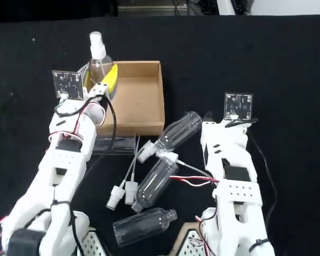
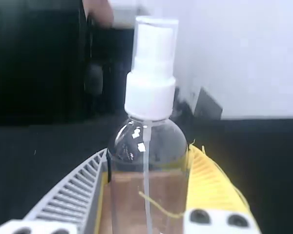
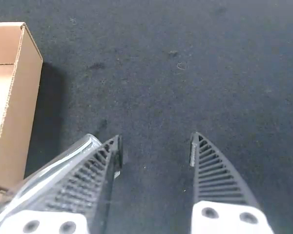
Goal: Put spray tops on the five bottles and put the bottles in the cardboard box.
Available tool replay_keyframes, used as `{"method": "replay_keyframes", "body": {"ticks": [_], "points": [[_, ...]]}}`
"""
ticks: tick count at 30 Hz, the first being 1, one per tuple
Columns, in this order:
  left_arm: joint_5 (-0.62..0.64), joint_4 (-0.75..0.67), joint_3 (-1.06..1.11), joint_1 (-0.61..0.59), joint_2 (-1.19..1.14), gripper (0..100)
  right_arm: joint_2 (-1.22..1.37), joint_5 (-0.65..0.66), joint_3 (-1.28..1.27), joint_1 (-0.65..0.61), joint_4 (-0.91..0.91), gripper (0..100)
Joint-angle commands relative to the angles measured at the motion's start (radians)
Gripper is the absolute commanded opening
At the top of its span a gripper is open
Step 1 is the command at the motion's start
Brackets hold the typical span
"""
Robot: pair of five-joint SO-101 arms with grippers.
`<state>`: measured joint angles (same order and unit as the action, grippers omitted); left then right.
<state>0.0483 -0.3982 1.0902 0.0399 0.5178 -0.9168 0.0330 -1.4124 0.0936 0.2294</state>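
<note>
My left gripper (image 1: 105, 80) (image 2: 149, 163) is shut on an upright clear bottle (image 1: 99, 63) (image 2: 146, 165) with a white spray top (image 2: 151, 78), at the left wall of the cardboard box (image 1: 138, 98). My right gripper (image 3: 155, 141) (image 1: 204, 118) stands open over the black cloth with nothing between its fingers. A lying bottle (image 1: 177, 131) (image 3: 58, 168) is below one finger. Two more bottles (image 1: 156, 181) (image 1: 143, 226) lie near the front. Two loose spray tops (image 1: 116, 197) (image 1: 131, 192) lie to their left.
A clear object (image 1: 116, 145) lies in front of the box, partly under the left arm. A corner of the box (image 3: 12, 92) is in the right wrist view. Red and white cables (image 1: 194, 178) run from the right arm towards the bottles. Black cloth covers the table.
</note>
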Motion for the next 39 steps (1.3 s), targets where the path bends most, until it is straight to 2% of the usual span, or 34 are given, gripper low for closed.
{"method": "replay_keyframes", "body": {"ticks": [1, 9, 13, 17, 32, 39], "points": [[0.008, -0.258, -0.016, -0.010, -0.137, 3, -0.010, -0.002, 0.004, 0.015, -0.028, 20.4], [0.008, -0.496, -0.025, -0.015, -0.384, 3, -0.010, -0.002, 0.004, 0.017, -0.029, 20.4], [0.009, -0.585, -0.041, -0.059, -0.465, 3, -0.010, -0.002, 0.004, 0.017, -0.029, 20.4], [0.009, -0.605, -0.102, -0.097, -0.552, 3, -0.010, -0.002, 0.004, 0.017, -0.031, 20.4], [0.014, -0.609, -0.271, -0.091, -0.789, 3, -0.012, -0.002, 0.004, 0.018, -0.032, 20.4], [0.008, -0.767, -0.297, -0.093, -0.901, 3, -0.012, -0.002, 0.004, 0.018, -0.034, 20.4]]}}
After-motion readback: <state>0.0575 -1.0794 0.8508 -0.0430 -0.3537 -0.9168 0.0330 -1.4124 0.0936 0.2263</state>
